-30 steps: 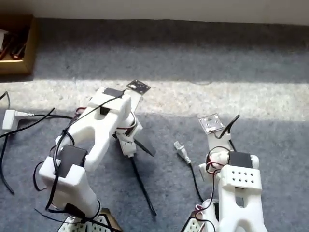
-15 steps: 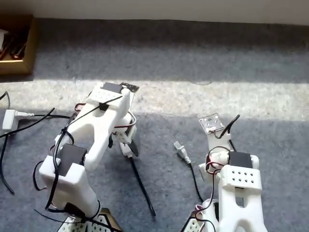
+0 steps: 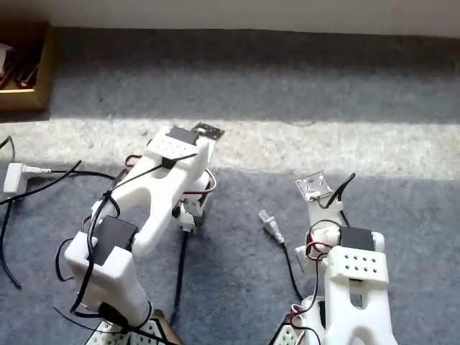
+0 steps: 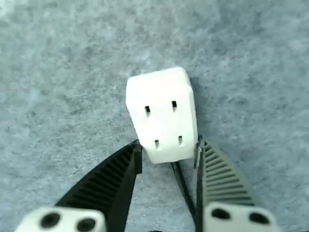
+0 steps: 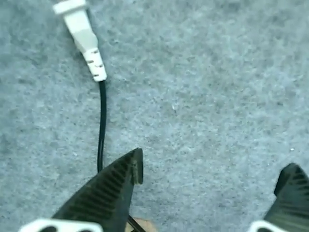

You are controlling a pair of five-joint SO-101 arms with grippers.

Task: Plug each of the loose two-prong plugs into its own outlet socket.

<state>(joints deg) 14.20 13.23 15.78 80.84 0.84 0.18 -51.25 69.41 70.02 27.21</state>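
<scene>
In the high view, on the grey carpet (image 3: 374, 86), the left arm (image 3: 154, 190) bends over the middle left; the right arm (image 3: 353, 277) stands at the lower right; a white plug (image 3: 269, 223) lies between them, nearer the right arm, its black cord (image 3: 290, 269) trailing toward that arm's base; a second white plug (image 3: 14, 175) lies at the left edge; a wooden box (image 3: 32, 79) sits at the far left corner.

In the left wrist view, the left tool (image 4: 168, 146) is closed on the near end of the white outlet block (image 4: 161, 108), one finger touching each side; four slots face the camera; the block's lead (image 4: 181, 181) runs back between the fingers.

In the right wrist view, the right tool (image 5: 212, 166) is wide open and holds nothing; the white plug lies on the carpet ahead, well apart from it.
</scene>
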